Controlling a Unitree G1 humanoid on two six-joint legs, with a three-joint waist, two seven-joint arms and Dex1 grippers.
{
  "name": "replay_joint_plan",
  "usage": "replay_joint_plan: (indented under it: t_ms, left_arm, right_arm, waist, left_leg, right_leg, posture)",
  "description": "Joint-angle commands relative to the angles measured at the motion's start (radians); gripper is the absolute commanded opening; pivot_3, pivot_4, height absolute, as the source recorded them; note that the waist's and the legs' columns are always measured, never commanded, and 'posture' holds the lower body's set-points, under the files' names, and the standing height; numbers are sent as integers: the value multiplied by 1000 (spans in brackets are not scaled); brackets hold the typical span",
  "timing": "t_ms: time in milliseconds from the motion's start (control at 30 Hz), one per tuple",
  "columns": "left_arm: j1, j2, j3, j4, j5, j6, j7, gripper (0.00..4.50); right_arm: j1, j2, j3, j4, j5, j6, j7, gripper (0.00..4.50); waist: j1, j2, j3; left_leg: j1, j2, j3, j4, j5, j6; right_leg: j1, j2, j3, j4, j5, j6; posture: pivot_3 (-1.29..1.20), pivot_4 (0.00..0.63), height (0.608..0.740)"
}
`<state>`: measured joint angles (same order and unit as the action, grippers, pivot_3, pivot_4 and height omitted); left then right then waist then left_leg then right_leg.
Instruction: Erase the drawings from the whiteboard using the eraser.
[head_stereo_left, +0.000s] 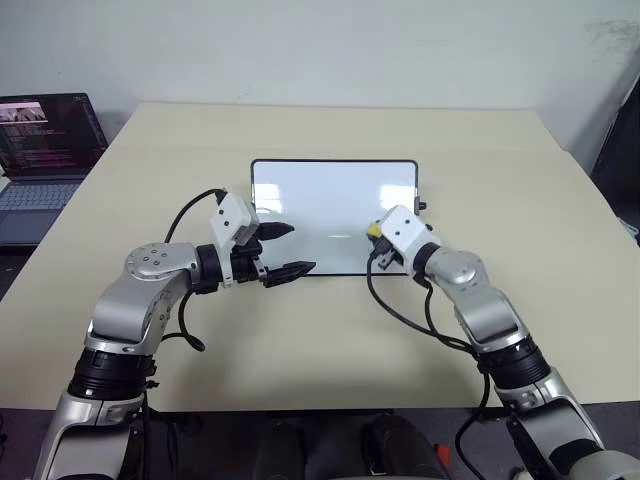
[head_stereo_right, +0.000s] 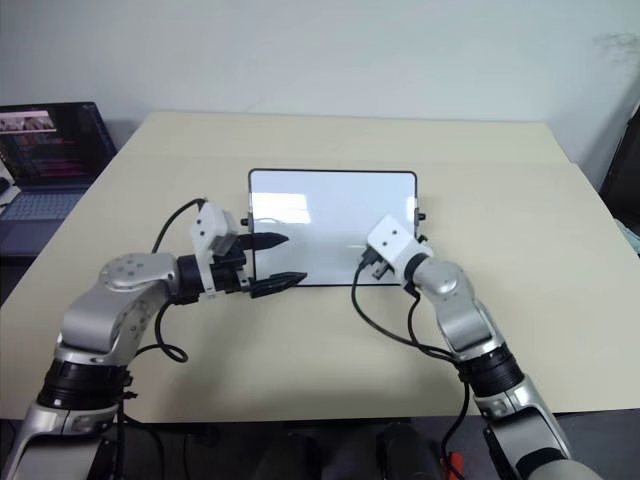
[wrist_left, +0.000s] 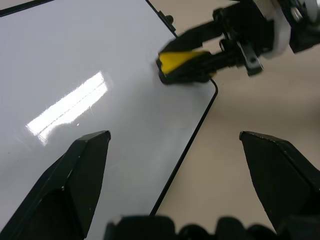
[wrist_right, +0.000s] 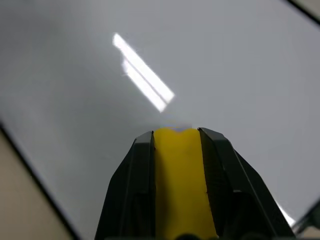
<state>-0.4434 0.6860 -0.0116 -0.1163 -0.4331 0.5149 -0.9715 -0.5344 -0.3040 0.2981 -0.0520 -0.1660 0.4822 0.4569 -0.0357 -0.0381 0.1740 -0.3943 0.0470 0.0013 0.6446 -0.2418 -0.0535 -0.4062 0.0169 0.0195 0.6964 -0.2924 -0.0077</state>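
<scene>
Late stage of the erasing task, as judged from the board surface. The whiteboard (head_stereo_left: 320, 200) stands upright near the middle of the bench (head_stereo_left: 560, 300), its glossy white face showing no red marks in either head view or in the wrist views; only a ceiling-light reflection crosses it. The drawings therefore appear to have been wiped away, though a faint residue under the right arm or too thin to resolve cannot be excluded. The right hand (wrist_right: 176, 150) is clamped on the eraser (wrist_right: 180, 185), the yellow block held between the two black fingers with its tip at the board's surface, close to the board's lower right corner; whether it actually presses on the board cannot be told. The left hand (head_stereo_left: 283, 250) hovers in front of the board's lower left edge with its fingers (wrist_left: 75, 180) spread apart and nothing between them. What seems to remain is a check of the covered patch and setting the eraser down. A laptop (head_stereo_left: 45, 160) stands off the far left.
</scene>
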Motion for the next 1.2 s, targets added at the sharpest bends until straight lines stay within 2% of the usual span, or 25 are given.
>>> replay_joint_plan:
  t_ms: [33, 167, 400, 500, 600, 800, 967, 1200]
  left_arm:
    - [-8, 0, 19, -31, -6, -13, 2, 4500]
    - [-9, -2, 13, -35, -7, -11, -2, 4500]
    - [-50, -40, 11, -78, -50, 14, 4, 4500]
    - [-75, -53, -24, -116, -75, 24, -40, 4500]
    - [-93, -75, -92, -142, -93, 32, -100, 4500]
    - [-125, -130, -236, -116, -9, -63, -170, 4500]
    - [-174, -189, -287, -73, 11, -97, -205, 4500]
    - [-210, -210, -313, -6, 77, -182, -229, 4500]
  right_arm:
    - [-5, 3, -61, 3, -5, 11, -53, 966]
    - [28, 19, -153, -118, 66, 75, -59, 966]
    - [212, -16, -349, -465, 172, 308, -62, 966]
    - [287, -12, -395, -536, 196, 383, -78, 966]
    - [345, 11, -434, -512, 222, 410, -104, 966]
    - [326, 19, -490, -407, 217, 378, -186, 966]
    - [337, 29, -538, -349, 240, 357, -227, 966]
    - [314, 27, -582, -316, 281, 343, -251, 966]
  waist:
    - [2, 0, 0]
    - [4, 0, 0]
    - [10, 1, 0]
    - [9, 0, 0]
    - [7, 1, 0]
    - [3, 1, 1]
    - [4, 1, 1]
    - [4, 1, 1]
  left_leg:
    - [0, 0, 0, 0, 0, 0]
    - [-1, 0, 0, 0, 0, 0]
    - [-6, 0, -2, -1, -1, -1]
    - [-7, 0, -2, -2, -1, -2]
    - [-6, -1, -2, -2, -2, -2]
    - [-5, -2, 0, -1, -1, -2]
    - [-5, -2, 0, -1, -1, -2]
    - [-5, -2, 0, -2, -2, -1]
  right_leg:
    - [0, 0, 0, 0, 0, 0]
    - [0, 0, 0, 0, 0, 0]
    - [-2, -1, -1, -4, 1, -1]
    - [-2, -1, -2, -7, 0, -1]
    - [-2, -1, -2, -7, 0, 0]
    - [-1, 0, 0, -6, -2, 3]
    - [-1, 1, 0, -6, -2, 3]
    - [-1, 1, 0, -7, -2, 3]
  posture:
    - [0, 150, 740]
    - [0, 150, 740]
    - [0, 150, 740]
    - [0, 150, 740]
    - [0, 150, 740]
    - [0, 150, 740]
    - [0, 150, 740]
    - [0, 150, 740]
